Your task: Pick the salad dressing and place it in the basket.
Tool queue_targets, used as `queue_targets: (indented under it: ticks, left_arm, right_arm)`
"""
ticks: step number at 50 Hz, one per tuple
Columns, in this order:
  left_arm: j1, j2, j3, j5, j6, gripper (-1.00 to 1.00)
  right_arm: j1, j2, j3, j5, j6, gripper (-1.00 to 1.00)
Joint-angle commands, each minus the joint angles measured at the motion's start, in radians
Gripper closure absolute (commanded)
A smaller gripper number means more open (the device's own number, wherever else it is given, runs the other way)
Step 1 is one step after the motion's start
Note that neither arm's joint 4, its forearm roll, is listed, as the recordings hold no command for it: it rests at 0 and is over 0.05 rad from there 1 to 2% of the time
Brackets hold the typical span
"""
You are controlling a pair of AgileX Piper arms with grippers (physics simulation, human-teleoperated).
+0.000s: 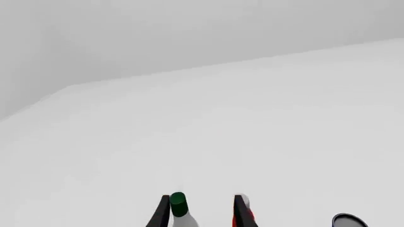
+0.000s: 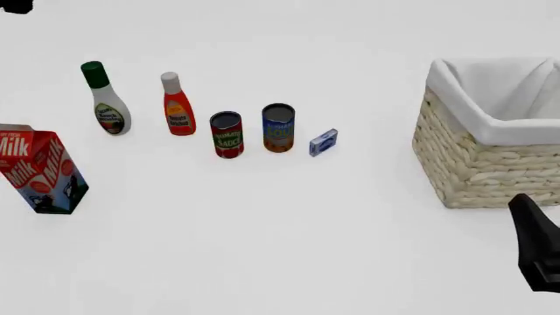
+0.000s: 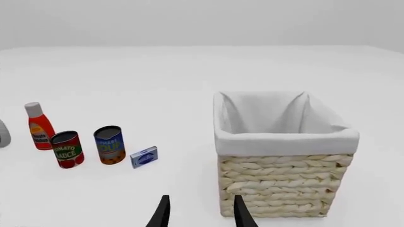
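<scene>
The salad dressing [image 2: 107, 100], a white curvy bottle with a dark green cap, stands upright at the far left of a row of groceries. In the left wrist view its green cap [image 1: 179, 203] shows between the spread fingers of my left gripper [image 1: 200, 215], which is open and holds nothing. The front view shows no gripper near the bottle. The wicker basket [image 2: 486, 164] with its white liner stands at the right and has nothing in it [image 3: 281, 142]. My right gripper [image 3: 202, 215] is open in front of the basket, a dark shape [image 2: 525, 213] near the basket's front corner.
Right of the dressing stand a red-orange bottle [image 2: 178, 105], a tomato sauce can [image 2: 227, 134], a soup can [image 2: 278, 128] and a small blue box [image 2: 323, 142]. A milk carton [image 2: 39, 169] stands at the near left. A dark shape [image 2: 13, 5] sits at the top-left corner.
</scene>
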Motion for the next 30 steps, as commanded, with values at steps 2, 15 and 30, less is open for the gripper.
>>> queue_targets:
  ticks: [2,15,30]
  left_arm:
    - [0.015,0.227,-0.188,0.047,0.03,-1.0]
    - [0.067,0.405,-0.344,0.116,-0.025,-1.0]
    - [0.118,0.53,-0.389,0.123,-0.064,-1.0]
  right_arm:
    - [0.008,0.0,0.0,0.0,0.001,-1.0]
    - [0.008,0.0,-0.001,-0.004,0.002,-1.0]
    - [0.018,0.0,-0.001,-0.006,0.009,-1.0]
